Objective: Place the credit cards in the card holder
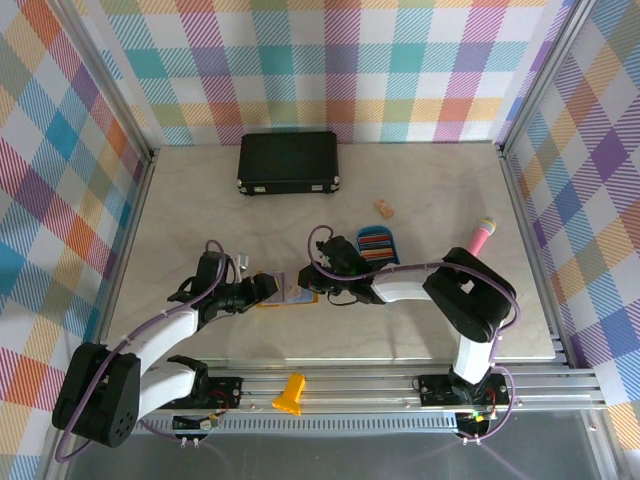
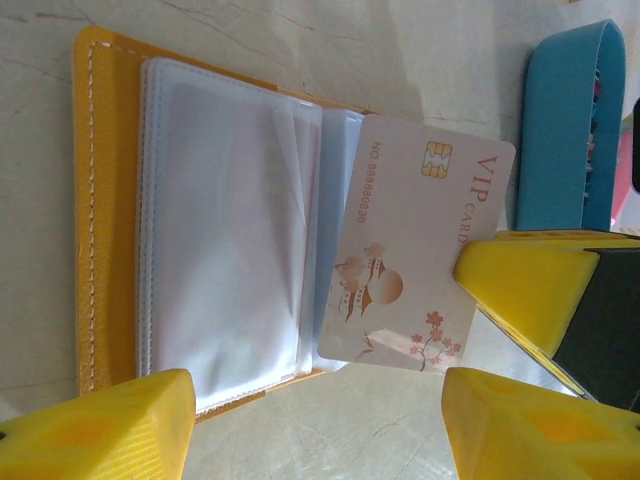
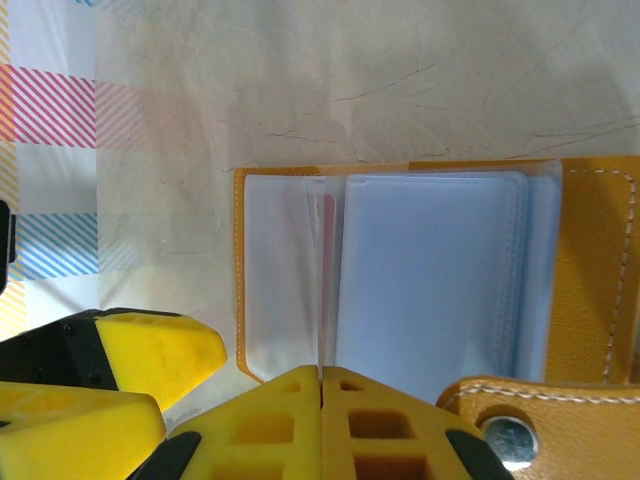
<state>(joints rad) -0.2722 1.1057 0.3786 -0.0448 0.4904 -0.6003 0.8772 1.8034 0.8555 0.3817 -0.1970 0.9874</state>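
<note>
— What's the right claw doing?
— Its blocky yellow plastic fingers are pinched flat together on a VIP card, near the middle of one long edge. The card is glossy pale-pink plastic with rounded corners, a gold chip and printed blossoms.
— And the left claw?
— Spread wide, holding nothing. Its wedge-shaped yellow tips stand apart at the card holder's edge.
— Where does the card sit?
— Tilted, one long edge over the holder's clear sleeves. I can't tell whether it is inside one.
— The holder itself?
— It lies open on the table. It's grainy mustard leather with pale stitching, floppy see-through pockets and a rounded tab with a metal snap.
— Other cards?
— A coloured stack of credit cards lies in the smooth blue oval tray nearby. The tabletop is beige and marble-veined.
</note>
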